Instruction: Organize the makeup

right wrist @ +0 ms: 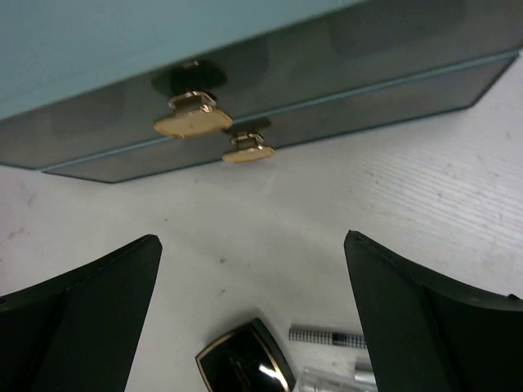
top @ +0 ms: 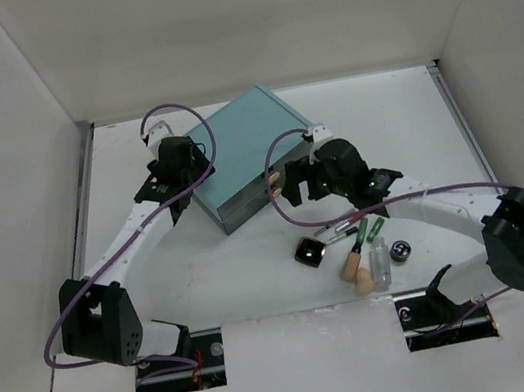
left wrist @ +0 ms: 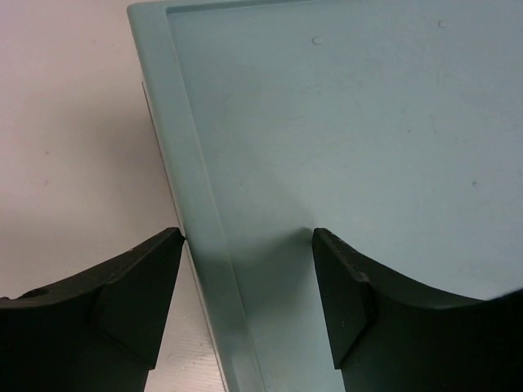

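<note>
The big teal box (top: 246, 153) sits slanted in the middle of the white table (top: 411, 119). Its top is flat and smooth, with straight edges. Its front has two drawers, one over the other. Each has a shiny gold pull (right wrist: 194, 119) (both drawers look pushed in).

The left gripper (left wrist: 247, 237) is at the left edge of the box, with its two black fingers spread apart. One finger (left wrist: 135, 298) is out over the table and the other is over the smooth top. The raised rim of the box runs between them. It is hard to tell if they touch the box.

The right gripper (right wrist: 251, 238) hangs in front of the drawers. Its fingers are wide apart and hold nothing.

The makeup lies in a small bunch on the table, in front of the box and near the right arm. The compact (top: 307, 252) is square, black and glossy. Beside it are a beige, egg-shaped sponge (top: 356, 269), thin pencils (top: 337, 230), green sticks (top: 370, 230), a clear tube (top: 381, 266) and a small round silver jar (top: 400, 252).
</note>
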Motion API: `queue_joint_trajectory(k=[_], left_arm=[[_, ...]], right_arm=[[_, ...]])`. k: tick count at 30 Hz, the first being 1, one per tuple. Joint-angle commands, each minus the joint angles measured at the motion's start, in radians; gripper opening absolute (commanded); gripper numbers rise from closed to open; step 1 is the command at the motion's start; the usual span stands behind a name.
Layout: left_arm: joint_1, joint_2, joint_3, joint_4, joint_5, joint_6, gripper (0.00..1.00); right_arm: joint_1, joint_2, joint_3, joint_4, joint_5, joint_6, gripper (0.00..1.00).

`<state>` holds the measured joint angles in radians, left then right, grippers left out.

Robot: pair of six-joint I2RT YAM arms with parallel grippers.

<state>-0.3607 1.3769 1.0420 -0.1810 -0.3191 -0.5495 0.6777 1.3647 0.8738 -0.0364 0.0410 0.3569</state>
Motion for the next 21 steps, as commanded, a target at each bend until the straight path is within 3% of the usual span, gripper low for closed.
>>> queue_joint_trajectory(k=[1, 5, 8, 17, 21], left_arm=[[0.022, -0.035, -0.042, 0.035, 0.021, -0.007, 0.61], [0.042, -0.068, -0.109, 0.051, 0.022, -0.029, 0.60], [0.059, -0.070, -0.149, 0.084, 0.028, -0.036, 0.53], [0.064, -0.042, -0.177, 0.129, 0.071, -0.061, 0.29], [0.064, -0.039, -0.186, 0.133, 0.071, -0.064, 0.25]], right_arm=[[0.027, 0.046, 0.093, 0.138, -0.030, -0.015, 1.00], [0.036, 0.128, 0.132, 0.161, -0.026, -0.030, 1.00], [0.036, 0.177, 0.152, 0.179, -0.026, -0.032, 0.97], [0.042, 0.235, 0.192, 0.269, 0.017, -0.055, 0.78], [0.042, 0.255, 0.203, 0.283, 0.002, -0.065, 0.73]])
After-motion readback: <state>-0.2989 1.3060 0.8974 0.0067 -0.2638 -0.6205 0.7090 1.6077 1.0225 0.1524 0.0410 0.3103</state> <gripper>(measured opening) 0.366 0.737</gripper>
